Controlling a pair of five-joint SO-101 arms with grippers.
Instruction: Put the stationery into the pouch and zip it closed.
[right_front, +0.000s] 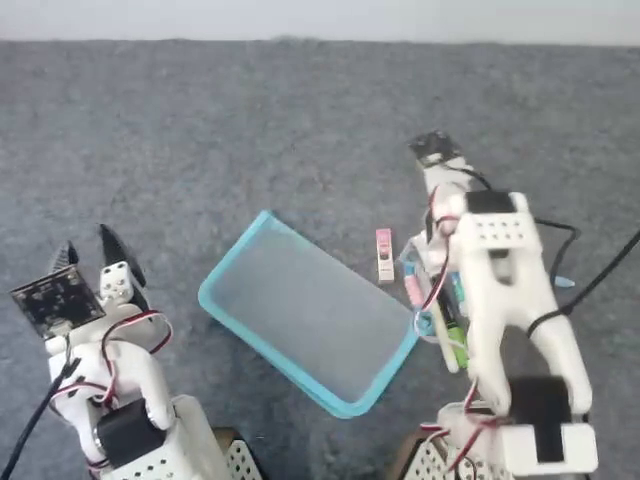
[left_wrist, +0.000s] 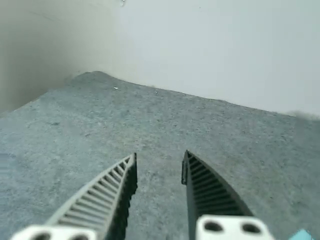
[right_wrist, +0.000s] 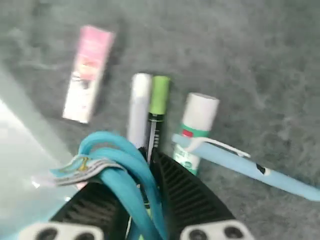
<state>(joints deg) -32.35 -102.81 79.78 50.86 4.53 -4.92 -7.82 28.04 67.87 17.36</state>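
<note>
The translucent pouch (right_front: 300, 310) with cyan trim lies flat in the middle of the grey mat. At its right corner my right gripper (right_front: 430, 312) (right_wrist: 150, 156) points down, shut on the pouch's blue loop (right_wrist: 117, 157). Just beyond the fingertips lie a white marker (right_wrist: 139, 105), a green marker (right_wrist: 159, 97), a glue stick (right_wrist: 196, 125) and a light blue pen (right_wrist: 250, 167). A pink eraser (right_front: 384, 254) (right_wrist: 89, 72) lies a little apart, near the pouch's far edge. My left gripper (right_front: 92, 250) (left_wrist: 159, 162) is open over bare mat at the near left, well away from the pouch.
The grey mat (right_front: 250, 130) covers the whole table up to a pale wall at the back. The right arm's body (right_front: 500, 270) hangs over the stationery cluster and hides part of it. Both arm bases stand at the near edge.
</note>
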